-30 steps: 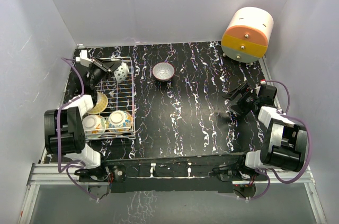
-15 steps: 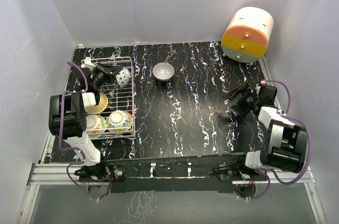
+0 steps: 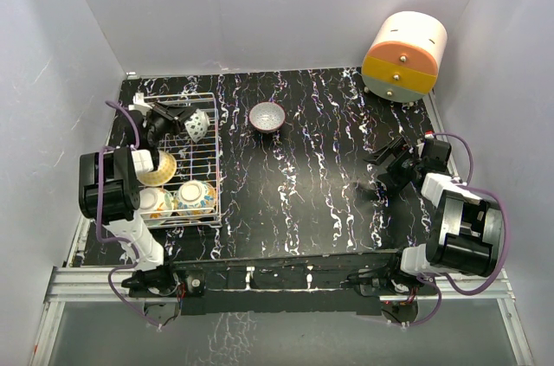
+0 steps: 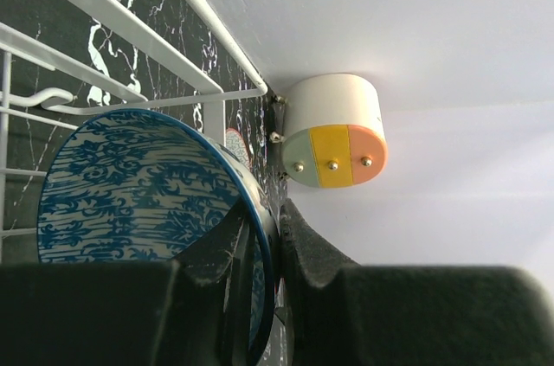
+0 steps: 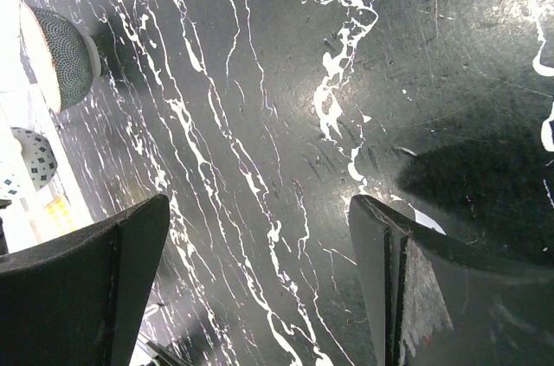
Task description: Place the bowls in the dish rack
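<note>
- At the far end of the dish rack [image 3: 215,158], your left tool [image 4: 260,236] is clamped on the rim of the blue-patterned bowl [image 4: 143,210], with one finger inside and one outside. The bowl hangs tipped on edge over the wires; you cannot tell whether it touches them.
- Three bowls already sit nearer you in the rack: a yellow bowl [image 3: 161,167] and, at the near end, two pale bowls [image 3: 154,202] [image 3: 196,197]. Aim for the free far section so the rim does not knock the yellow one.
- Lower slowly and seat the rim between two wires. Glazed ceramic on thin wire will likely slide, so release only once the rack carries the weight.
- Withdraw along the line of the rim, because the inside finger could otherwise drag the bowl over.
- Your right tool [image 5: 260,210] is spread wide and empty above the bare surface [image 3: 320,176], well apart from the grey bowl [image 3: 267,116] standing beside the rack's far end. That one looks like the last to load.
</note>
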`<state>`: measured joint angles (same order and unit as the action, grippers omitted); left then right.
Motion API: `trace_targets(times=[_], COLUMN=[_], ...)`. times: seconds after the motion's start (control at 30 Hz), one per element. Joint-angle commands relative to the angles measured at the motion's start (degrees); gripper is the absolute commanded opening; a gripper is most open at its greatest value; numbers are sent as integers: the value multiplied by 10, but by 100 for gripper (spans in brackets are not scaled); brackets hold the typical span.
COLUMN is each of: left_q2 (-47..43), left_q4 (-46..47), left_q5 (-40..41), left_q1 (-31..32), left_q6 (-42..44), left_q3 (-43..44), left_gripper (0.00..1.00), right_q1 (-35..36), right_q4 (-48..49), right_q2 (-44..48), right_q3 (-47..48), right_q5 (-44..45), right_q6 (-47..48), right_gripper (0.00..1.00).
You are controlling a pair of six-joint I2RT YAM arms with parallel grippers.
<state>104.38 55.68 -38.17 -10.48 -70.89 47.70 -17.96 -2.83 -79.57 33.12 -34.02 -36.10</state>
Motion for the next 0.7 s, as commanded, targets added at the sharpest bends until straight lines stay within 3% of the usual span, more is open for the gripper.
trace_targets(times=[0.0,0.23,0.27,0.3,0.33,0.57,0.67], left_q2=[-5,-6,-5,-2,2,47,48], left_q4=[-105,-164,-163,-156,-143,61,98], left_q5=[24,35,37,37,34,-5,-11], left_q1=[-16,-27,-27,-28,-29,-29,-26], left_q6=[50,77,78,77,71,-53,-92], left_q3=[-19,-27,-32,-37,-41,-65,-53], left_gripper=[2,23,22,14,0,0,0], right_q1=[2,2,2,2,2,2,2], right_q4=[27,28,28,28,28,27,27], right_q2=[-1,-1,-1,-1,0,4,5], right_q3=[14,14,13,13,11,10,10], right_q5=[2,1,1,2,1,4,5], right_q6=[4,3,4,4,3,6,4], right_gripper=[87,87,87,87,87,87,87])
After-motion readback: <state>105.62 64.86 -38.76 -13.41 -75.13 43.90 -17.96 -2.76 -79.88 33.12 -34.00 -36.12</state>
